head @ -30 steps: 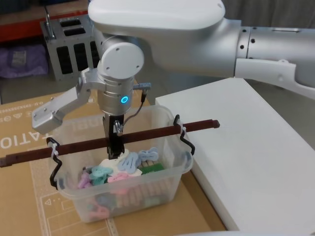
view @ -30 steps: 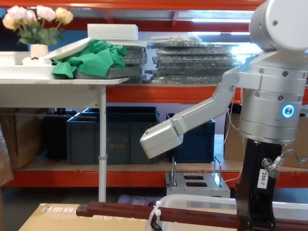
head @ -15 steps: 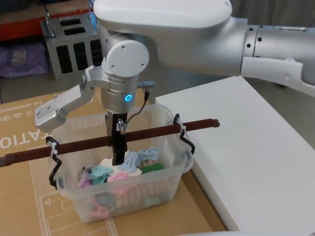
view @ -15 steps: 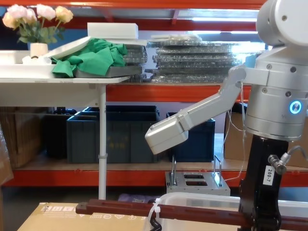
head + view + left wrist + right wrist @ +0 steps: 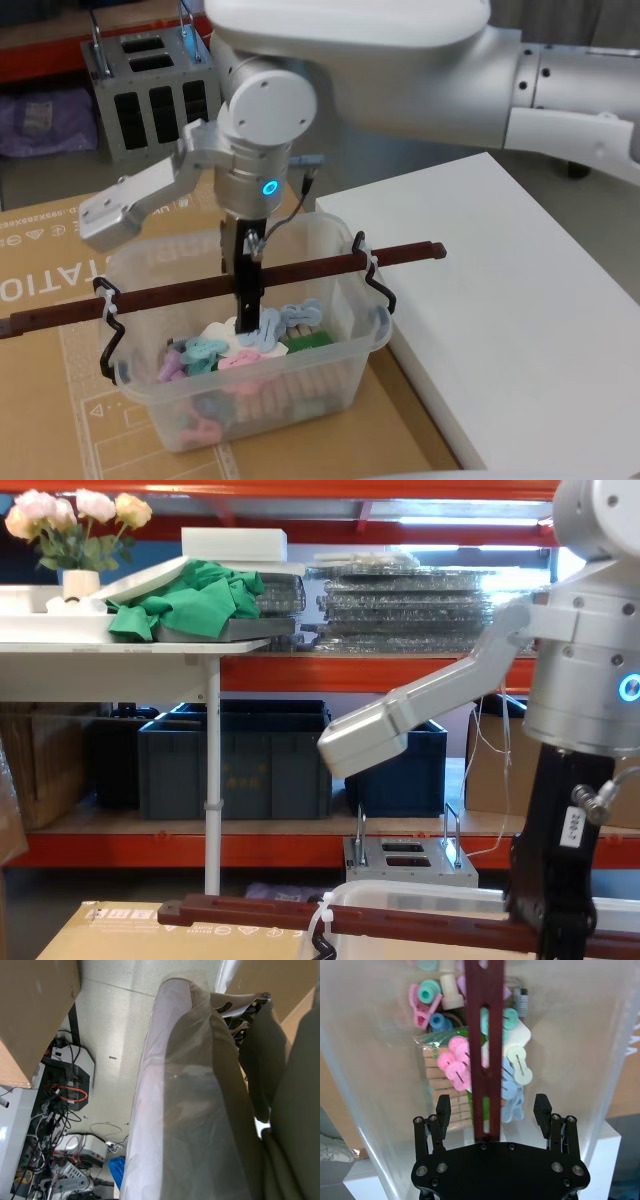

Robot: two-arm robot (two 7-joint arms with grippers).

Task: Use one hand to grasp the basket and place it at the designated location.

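Carefully, I'd centre the right gripper so its wide-open jaws straddle the basket's handle squarely before closing.

A long rounded shape wrapped in clear, creased plastic film runs through the middle of the frame from the bottom edge almost to the top. It is pale along one side and dull olive-grey along the other. Behind it lies a pale speckled floor. A brown cardboard box fills one corner. Near the box, on the floor, sit a grey-and-white device, a loop of orange cable and a tangle of dark wires. A small blue thing, too unclear to identify, lies just beside the wrapped shape at the frame's edge.
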